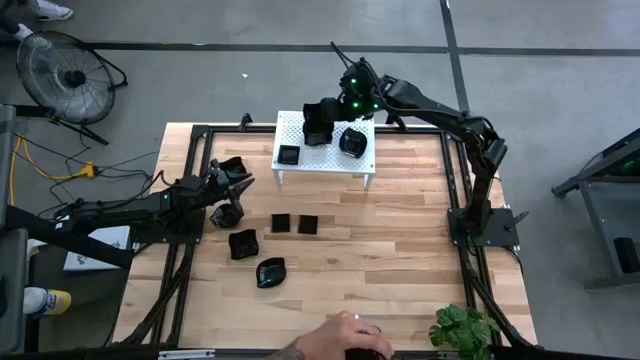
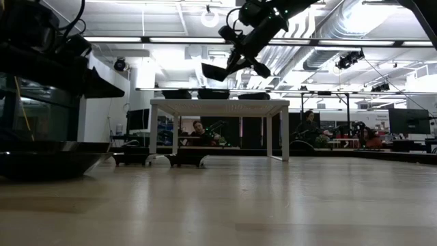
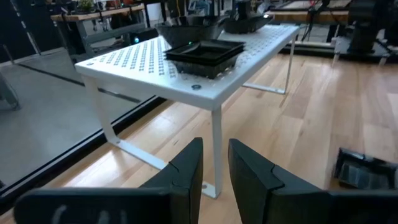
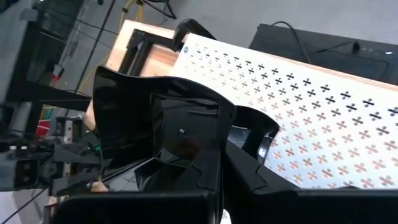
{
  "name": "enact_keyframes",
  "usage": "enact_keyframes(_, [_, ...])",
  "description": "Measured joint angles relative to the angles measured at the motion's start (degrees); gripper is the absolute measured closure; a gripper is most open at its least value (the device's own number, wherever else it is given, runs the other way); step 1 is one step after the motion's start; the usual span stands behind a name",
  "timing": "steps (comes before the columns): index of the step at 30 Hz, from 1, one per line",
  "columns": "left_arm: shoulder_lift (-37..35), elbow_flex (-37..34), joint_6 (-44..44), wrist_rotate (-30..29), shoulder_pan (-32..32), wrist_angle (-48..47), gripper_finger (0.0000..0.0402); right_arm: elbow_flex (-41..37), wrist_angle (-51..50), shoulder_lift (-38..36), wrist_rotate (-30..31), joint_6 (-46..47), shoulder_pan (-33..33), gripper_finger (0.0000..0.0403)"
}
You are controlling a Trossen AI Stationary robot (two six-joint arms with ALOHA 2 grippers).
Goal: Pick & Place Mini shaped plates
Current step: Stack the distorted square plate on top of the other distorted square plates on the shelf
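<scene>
- A person's hand reaches onto the near edge of the light wooden table, the closest thing in the high view, with a leafy green plant just to its right.
- At the left, the left gripper hangs low over the table near its left rail. Its wrist view shows the two dark fingers parted by a narrow gap with nothing between them – empty and slightly open.
- Around that gripper lie glossy black mini shaped plates: one wavy-rimmed plate beside the rail, another just under the arm.
- Toward the table's middle sit two more rounded black dishes and, then two small flat square black plates and side by side, apart from each other.
- Behind them stands the white perforated rectangular stand. A square black plate rests on its left part and a rounder black dish on its right part.
- The right gripper is above the stand's top, between those two dishes. Its fingers are clamped tight on a glossy black wavy-rimmed plate – the low view shows that plate tilted in the air, clear of the stand.
- The right arm reaches in from its base at the table's right rail.
</scene>
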Motion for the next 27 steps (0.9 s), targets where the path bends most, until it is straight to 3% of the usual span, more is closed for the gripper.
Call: enact_keyframes(27, [0.0,0.0,0.0,-0.4,0.0,-0.2,0.0328,0.0,-1.9,3.7,-2.0,-2.4,0.1,0.0398])
